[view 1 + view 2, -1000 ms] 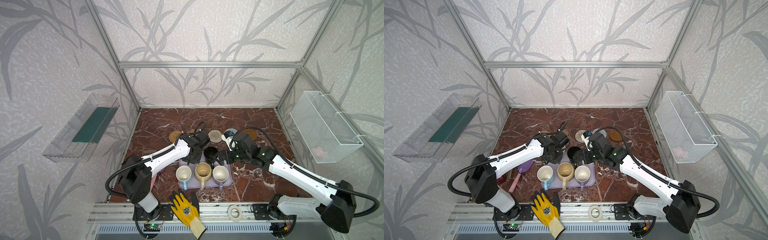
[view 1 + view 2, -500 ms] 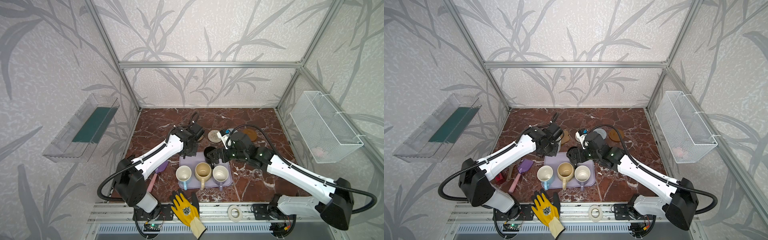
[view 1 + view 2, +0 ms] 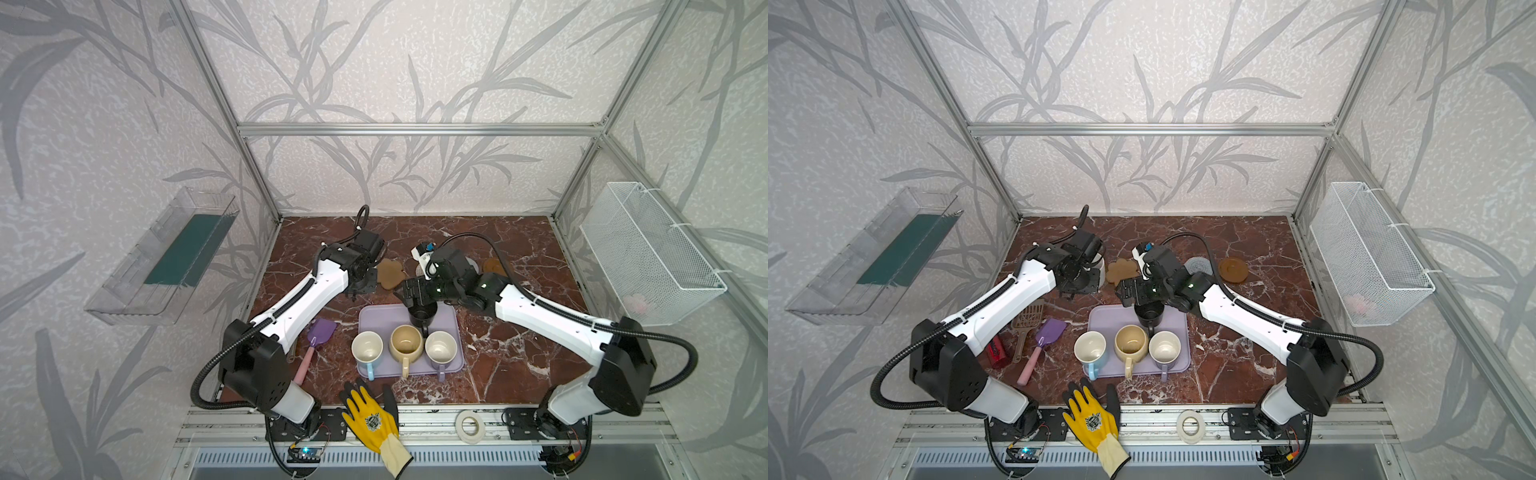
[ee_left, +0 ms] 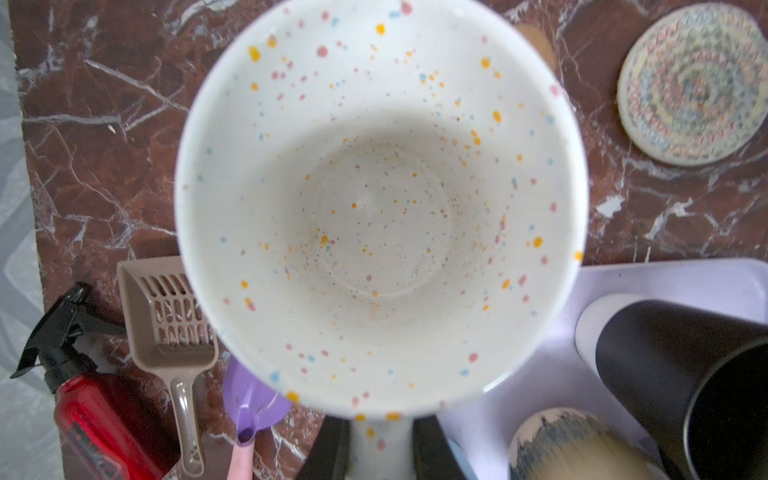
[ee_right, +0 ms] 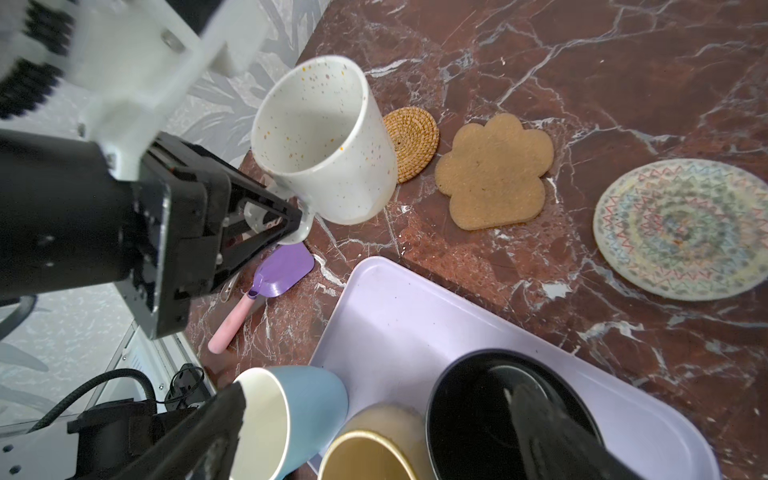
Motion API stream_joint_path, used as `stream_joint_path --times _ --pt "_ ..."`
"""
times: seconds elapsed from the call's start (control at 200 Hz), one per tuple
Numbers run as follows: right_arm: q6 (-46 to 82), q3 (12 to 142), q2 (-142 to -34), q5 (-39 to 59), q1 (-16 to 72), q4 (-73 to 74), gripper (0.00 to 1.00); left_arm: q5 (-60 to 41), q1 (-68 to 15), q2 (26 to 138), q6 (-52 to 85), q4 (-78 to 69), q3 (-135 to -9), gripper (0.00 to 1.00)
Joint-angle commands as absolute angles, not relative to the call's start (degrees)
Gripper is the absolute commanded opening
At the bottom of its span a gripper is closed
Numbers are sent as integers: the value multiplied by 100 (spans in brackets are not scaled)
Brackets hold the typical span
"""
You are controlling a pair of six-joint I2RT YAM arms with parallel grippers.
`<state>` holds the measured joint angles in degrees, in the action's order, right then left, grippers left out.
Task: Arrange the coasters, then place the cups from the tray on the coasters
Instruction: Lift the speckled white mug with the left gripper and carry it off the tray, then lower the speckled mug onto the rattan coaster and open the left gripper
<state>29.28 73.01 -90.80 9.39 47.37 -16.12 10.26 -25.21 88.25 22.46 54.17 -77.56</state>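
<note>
Right wrist view: lavender tray [image 5: 395, 316] has the black mug [image 5: 490, 407] at its far edge. The right gripper [image 5: 378, 395] hovers over it, jaws spread wide, likely lining up a grab. Off the tray's far-left corner, the left gripper [image 5: 286, 216] pinches the white mug [image 5: 324, 145] by its handle, tilted and probably bound for the orange rattan coaster [image 5: 413, 141] just beyond.

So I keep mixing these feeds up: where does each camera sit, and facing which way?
Top views: high behind the left arm and right arm, looking down across the table; both show.
Left wrist: on the left arm, looking into the white mug the left hand grips; fingers barely show.
Right wrist: on the right arm, looking down at tray and black mug; the right hand's open fingers show.
Both wrist views share tray, black mug, patterned coaster.
</note>
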Motion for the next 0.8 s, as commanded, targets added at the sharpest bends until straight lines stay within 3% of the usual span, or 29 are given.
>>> stream_joint_path --times 0.0,0.44,0.795 --pt "2809 7857 -9456 871 4755 -1491 99 1092 -2248 8813 1903 4563 -7751 0" --pt "2724 9267 -11019 1203 4634 -1200 99 844 -1627 9420 1300 3470 -7587 0" --pt "2603 9734 -11592 1523 4431 -1270 99 688 -1355 9714 1186 3007 -7376 0"
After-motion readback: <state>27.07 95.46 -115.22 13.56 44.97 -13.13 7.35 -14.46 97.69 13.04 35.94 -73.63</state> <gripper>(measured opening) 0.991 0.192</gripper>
